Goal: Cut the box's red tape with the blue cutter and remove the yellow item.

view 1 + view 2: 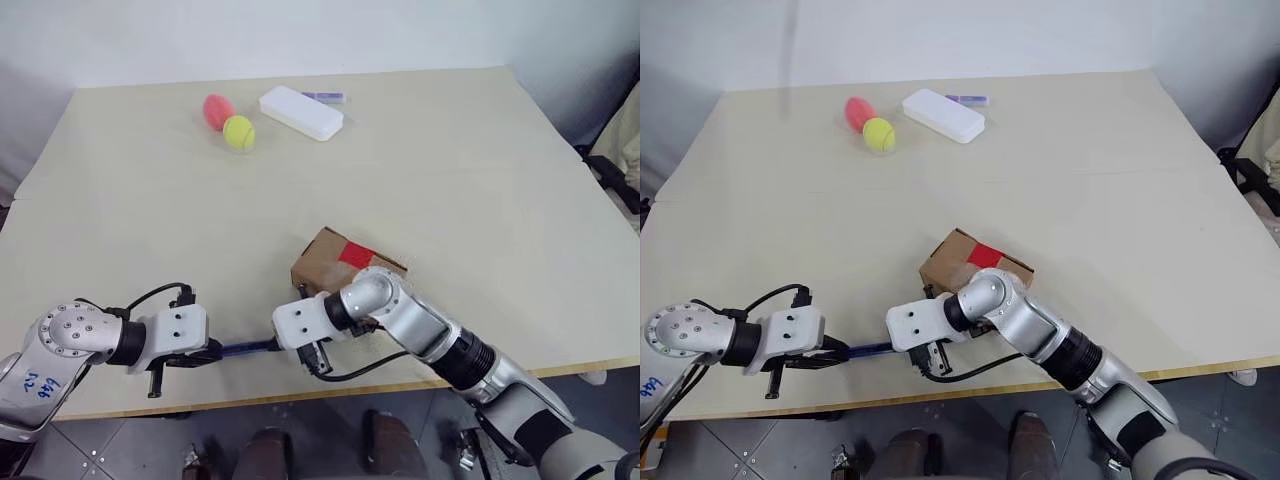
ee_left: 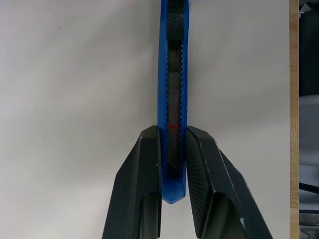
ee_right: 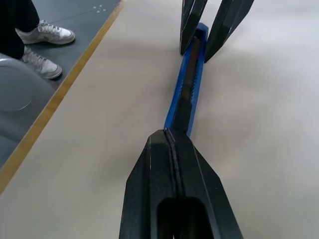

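Note:
The box [image 1: 325, 262], a small brown carton, lies near the table's front edge with the red tape [image 1: 357, 254] on its top face. The yellow item is at the far side. My left gripper [image 2: 173, 137] is shut on the rear end of the blue cutter [image 1: 245, 348], which it holds level just above the table, left of the box. My right gripper [image 3: 167, 133] is shut, its joined fingertips touching the cutter's [image 3: 185, 97] other end. Its forearm crosses in front of the box.
At the far side lie a pink-red ball [image 1: 217, 110], a yellow-green ball [image 1: 238, 132], a flat white case [image 1: 300, 112] and a small purple stick [image 1: 325, 97]. The table's front edge [image 3: 55, 102] runs close beside the cutter. A person's shoes [image 3: 42, 35] stand on the floor.

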You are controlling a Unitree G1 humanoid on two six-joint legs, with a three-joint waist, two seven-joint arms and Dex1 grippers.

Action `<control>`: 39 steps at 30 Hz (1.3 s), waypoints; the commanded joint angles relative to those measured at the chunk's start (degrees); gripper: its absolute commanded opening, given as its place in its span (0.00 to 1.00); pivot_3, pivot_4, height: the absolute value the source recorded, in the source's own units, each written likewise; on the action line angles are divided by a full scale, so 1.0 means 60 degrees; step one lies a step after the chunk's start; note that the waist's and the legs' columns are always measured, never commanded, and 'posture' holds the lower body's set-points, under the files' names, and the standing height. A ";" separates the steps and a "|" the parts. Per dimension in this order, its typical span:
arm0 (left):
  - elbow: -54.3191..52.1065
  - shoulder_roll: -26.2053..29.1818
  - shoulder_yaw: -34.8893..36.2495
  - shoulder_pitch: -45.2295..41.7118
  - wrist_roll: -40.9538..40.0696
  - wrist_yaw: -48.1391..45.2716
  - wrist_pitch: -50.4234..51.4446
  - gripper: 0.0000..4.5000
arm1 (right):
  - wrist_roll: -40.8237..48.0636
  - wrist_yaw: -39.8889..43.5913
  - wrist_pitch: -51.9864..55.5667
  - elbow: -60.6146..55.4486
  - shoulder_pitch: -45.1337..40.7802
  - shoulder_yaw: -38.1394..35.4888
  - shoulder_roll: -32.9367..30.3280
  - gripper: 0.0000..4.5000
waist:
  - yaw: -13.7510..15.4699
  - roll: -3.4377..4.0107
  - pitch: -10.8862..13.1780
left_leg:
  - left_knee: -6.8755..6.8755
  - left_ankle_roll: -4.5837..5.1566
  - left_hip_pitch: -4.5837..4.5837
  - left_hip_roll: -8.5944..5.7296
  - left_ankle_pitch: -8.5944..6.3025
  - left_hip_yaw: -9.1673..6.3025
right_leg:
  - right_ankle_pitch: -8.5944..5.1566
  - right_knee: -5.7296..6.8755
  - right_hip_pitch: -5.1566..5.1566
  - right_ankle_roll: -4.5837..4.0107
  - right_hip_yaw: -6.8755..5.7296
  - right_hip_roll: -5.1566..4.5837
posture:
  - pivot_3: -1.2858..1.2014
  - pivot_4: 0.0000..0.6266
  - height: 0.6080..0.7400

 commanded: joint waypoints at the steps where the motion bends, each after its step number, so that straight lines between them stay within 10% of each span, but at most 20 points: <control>1: -0.0126 -0.0106 -0.0571 0.0232 0.0036 -0.0213 0.0191 0.08 | -0.0218 -0.0141 -0.0290 0.0167 -0.0045 0.0064 0.0213 0.00 | 0.0000 0.0001 0.0000 | 0.0000 0.0000 0.0003 0.0000 0.0000 0.0000 | 0.0000 0.0002 0.0001 0.0000 0.0000 0.0000 | 0.52 0.24 1.00; 23: -0.0284 -0.0356 -0.0646 0.0139 0.0108 -0.0070 0.0439 0.08 | -0.0479 -0.0420 -0.0810 0.1375 -0.0197 -0.0072 0.1537 0.00 | 0.0016 0.0004 -0.0004 | 0.0000 -0.0003 0.0032 0.0005 -0.0003 0.0010 | -0.0001 0.0028 0.0012 -0.0002 0.0003 0.0000 | 0.52 0.24 1.00; 30: -0.0187 -0.0998 0.0336 0.0311 -0.0085 0.0619 0.0303 0.08 | 0.1472 0.0128 0.2390 -0.1668 0.0154 -0.1747 0.0657 0.00 | 0.0091 0.0004 -0.0004 | 0.0004 -0.0001 0.0029 0.0004 -0.0004 0.0008 | -0.0001 0.0029 0.0016 -0.0001 0.0003 -0.0001 | 0.52 0.24 1.00; 39: 0.1242 -0.2567 0.1392 -0.0832 0.0109 0.2163 -0.1570 0.08 | 0.3882 -0.0616 0.7284 -0.2851 -0.1419 -0.4409 -0.0538 0.66 | 0.0162 -0.0005 -0.0004 | 0.0014 -0.0002 0.0027 0.0012 -0.0003 0.0008 | 0.0000 0.0036 0.0009 -0.0017 0.0000 0.0001 | 0.52 0.24 1.00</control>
